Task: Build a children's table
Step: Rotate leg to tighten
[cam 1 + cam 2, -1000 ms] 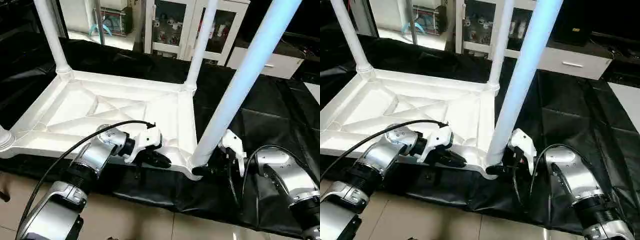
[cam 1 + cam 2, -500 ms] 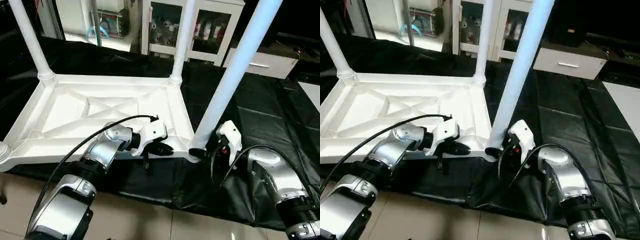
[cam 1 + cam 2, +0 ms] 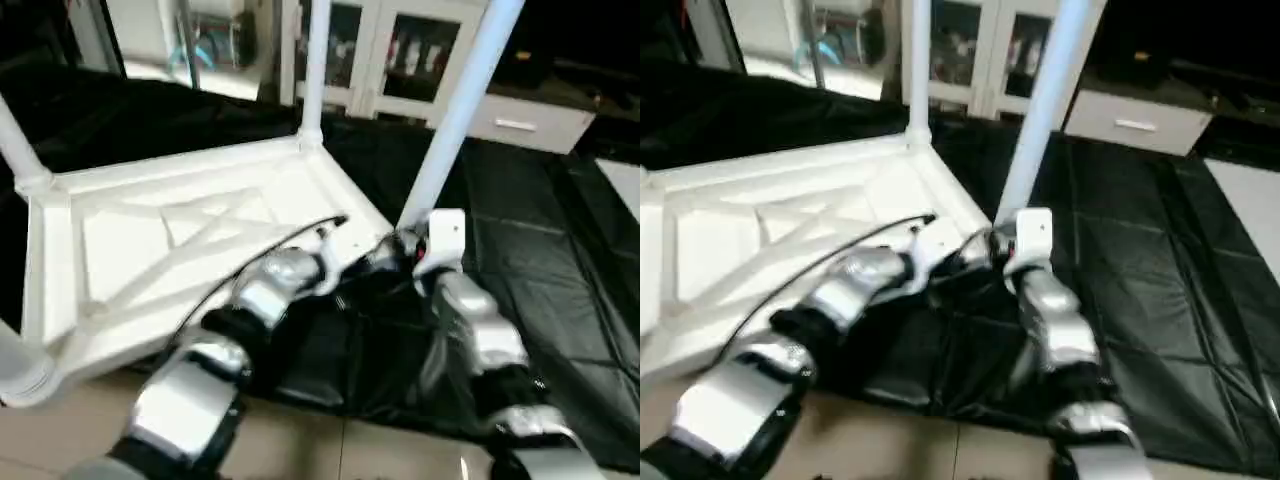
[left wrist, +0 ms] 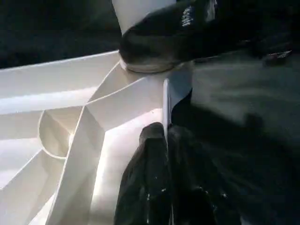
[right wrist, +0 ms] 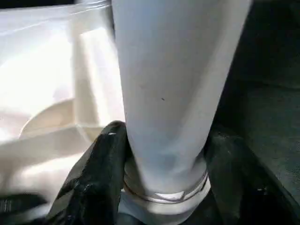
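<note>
Right tool (image 5: 161, 187) grips the leg (image 5: 173, 84) (base, at the tabletop (image 3: 150, 220) corner).

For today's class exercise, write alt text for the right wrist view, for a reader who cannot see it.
The right hand closes its two black fingers around the base of a white table leg, just above the ring where the leg enters its corner socket. Behind the leg lies the white ribbed underside of the tabletop, with black floor covering beside it.
</note>
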